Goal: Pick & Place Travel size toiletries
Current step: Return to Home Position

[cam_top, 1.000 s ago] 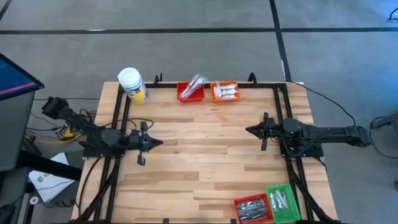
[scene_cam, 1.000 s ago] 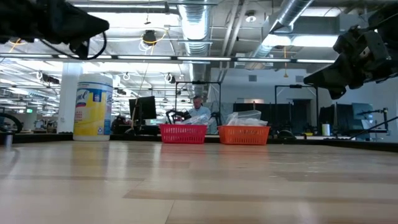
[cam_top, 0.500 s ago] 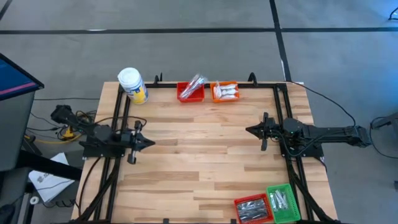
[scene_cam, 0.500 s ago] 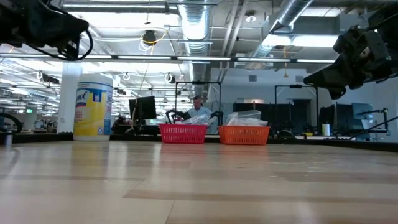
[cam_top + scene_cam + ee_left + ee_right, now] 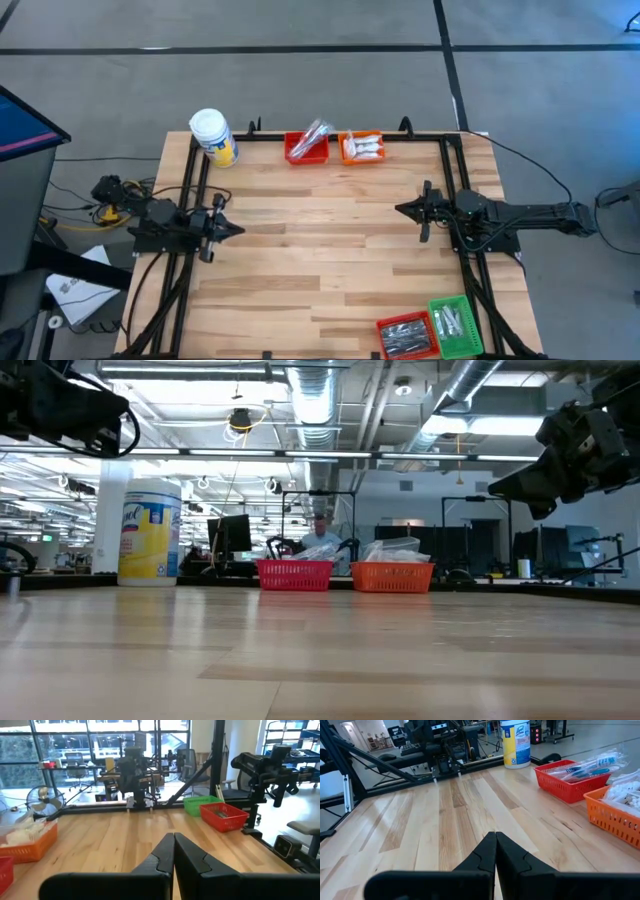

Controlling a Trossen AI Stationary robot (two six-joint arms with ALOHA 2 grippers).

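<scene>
Sorting done, by the look of it: the travel-size toiletries [image 5: 592,764] sit gathered in four baskets at the margins of the bench [image 5: 320,250]. Along the back edge, a red basket [image 5: 294,575] holds clear-wrapped items [image 5: 312,135]. Just beside it, an orange basket [image 5: 392,577] holds white packets [image 5: 362,147]. At the front right corner, a second red basket [image 5: 227,823] carries grey sticks [image 5: 405,337], next to a green basket [image 5: 192,809] of silvery tubes [image 5: 450,322]. The left gripper [image 5: 173,849] hangs at the left edge and the right gripper [image 5: 495,849] at the right edge. Each is raised off the wood with its fingers pressed together on nothing (a parked pose, likely chosen so neither arm crowds the baskets). A white-lidded yellow jar [image 5: 213,137] stands at the back left corner, apart from the work.
</scene>
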